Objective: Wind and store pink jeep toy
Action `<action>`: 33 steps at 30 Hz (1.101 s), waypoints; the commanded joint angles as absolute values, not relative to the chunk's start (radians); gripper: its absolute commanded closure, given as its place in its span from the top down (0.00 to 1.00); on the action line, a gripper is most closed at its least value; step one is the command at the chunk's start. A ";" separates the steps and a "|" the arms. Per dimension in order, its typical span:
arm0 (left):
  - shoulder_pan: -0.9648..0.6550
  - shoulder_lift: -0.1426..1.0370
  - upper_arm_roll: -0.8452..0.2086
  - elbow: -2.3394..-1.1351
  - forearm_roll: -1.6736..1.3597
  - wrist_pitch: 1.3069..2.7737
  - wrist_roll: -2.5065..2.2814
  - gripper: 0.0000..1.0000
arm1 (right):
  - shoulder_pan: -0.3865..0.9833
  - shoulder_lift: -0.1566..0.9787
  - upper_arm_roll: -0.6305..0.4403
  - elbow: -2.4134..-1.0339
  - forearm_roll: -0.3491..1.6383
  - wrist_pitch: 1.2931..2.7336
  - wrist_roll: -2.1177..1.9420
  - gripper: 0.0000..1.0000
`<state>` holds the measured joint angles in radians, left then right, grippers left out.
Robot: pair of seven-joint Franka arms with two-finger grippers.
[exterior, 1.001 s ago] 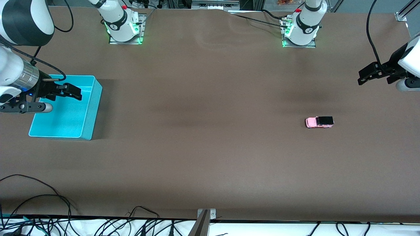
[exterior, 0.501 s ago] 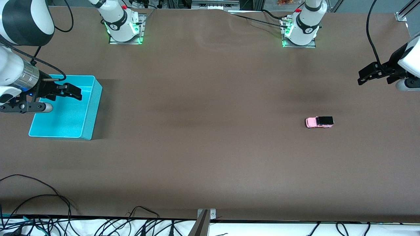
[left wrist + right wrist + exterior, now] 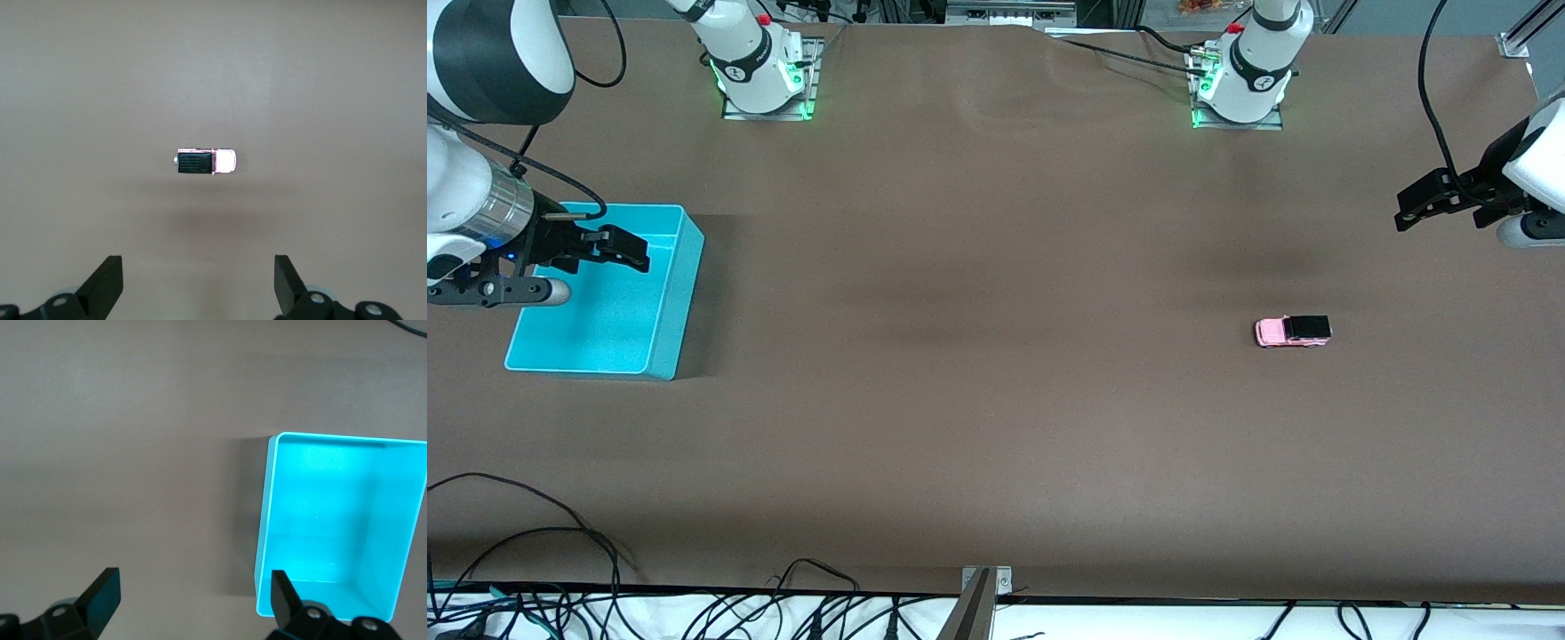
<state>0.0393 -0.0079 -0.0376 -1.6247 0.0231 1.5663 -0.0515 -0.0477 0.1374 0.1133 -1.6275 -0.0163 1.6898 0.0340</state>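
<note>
The pink jeep toy (image 3: 1293, 331) stands on its wheels on the brown table toward the left arm's end, its black roof up. In the left wrist view the jeep (image 3: 207, 162) lies on the table well clear of the fingers. My left gripper (image 3: 1405, 208) (image 3: 199, 283) hangs open and empty in the air near the table's end, apart from the jeep. My right gripper (image 3: 634, 252) (image 3: 193, 600) is open and empty, hovering over the turquoise bin (image 3: 685, 276), whose wall (image 3: 265, 513) shows beside one finger (image 3: 283, 593).
The turquoise bin holds nothing that I can see. The two arm bases (image 3: 765, 76) (image 3: 1240, 84) stand at the table's edge farthest from the front camera. Loose cables (image 3: 560, 542) and a metal bracket (image 3: 985, 587) lie along the edge nearest to it.
</note>
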 commanded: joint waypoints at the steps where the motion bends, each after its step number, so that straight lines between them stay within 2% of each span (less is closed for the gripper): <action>1: 0.043 0.006 -0.041 -1.594 0.040 1.548 -0.029 1.00 | -0.049 0.123 0.118 -1.637 -0.026 1.694 0.037 1.00; 33: 0.032 0.003 -0.051 -1.603 0.008 1.554 -0.028 1.00 | -0.049 0.126 0.118 -1.637 -0.025 1.694 0.037 1.00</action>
<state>0.0349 -0.0045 -0.0465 -1.6247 0.0201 1.5642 -0.0514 -0.0477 0.1375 0.1133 -1.6275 -0.0163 1.6897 0.0340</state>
